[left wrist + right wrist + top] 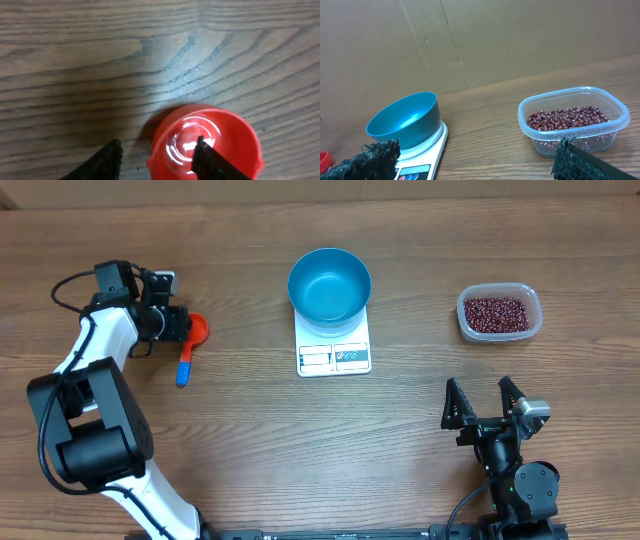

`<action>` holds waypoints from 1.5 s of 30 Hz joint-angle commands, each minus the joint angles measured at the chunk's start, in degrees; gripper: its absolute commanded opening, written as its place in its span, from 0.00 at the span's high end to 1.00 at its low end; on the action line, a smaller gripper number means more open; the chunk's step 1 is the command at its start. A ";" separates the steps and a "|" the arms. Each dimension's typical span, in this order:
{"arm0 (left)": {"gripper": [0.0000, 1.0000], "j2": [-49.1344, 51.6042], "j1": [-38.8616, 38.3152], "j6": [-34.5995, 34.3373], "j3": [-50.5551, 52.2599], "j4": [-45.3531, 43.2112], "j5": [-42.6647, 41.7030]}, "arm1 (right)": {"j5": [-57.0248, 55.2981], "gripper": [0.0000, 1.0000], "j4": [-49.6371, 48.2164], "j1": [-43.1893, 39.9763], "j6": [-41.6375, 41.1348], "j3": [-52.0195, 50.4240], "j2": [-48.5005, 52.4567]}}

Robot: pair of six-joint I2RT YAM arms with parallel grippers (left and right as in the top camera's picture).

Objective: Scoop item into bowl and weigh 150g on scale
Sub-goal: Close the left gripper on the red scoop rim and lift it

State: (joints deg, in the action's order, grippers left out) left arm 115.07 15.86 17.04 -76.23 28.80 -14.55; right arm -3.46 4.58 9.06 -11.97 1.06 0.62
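On the desk (pixel 300 460), the unclenched left fingers (pixel 210 162) straddle the red scoop's (pixel 220 135) rim; a shallow pinch could flip it.

Surfaces: mostly plastic on wood.
Table (pixel 250 420) matt grained wood; scoop (pixel 210 145) at left gripper (pixel 158 146) glossy red plastic; bowl (pixel 329 284) smooth blue plastic; tub (pixel 572 102) clear plastic; beans (pixel 567 120) slightly shiny; scale (pixel 334 355) smooth white.
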 commanded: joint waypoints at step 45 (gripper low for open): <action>0.96 1.11 -0.76 -8.44 -4.11 -0.74 -0.28 | -0.76 0.00 -0.20 0.31 0.00 -0.61 -0.44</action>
State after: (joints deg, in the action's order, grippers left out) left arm 118.65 15.35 14.50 -77.80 26.83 -14.90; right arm -3.46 4.58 9.06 -11.94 1.06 0.62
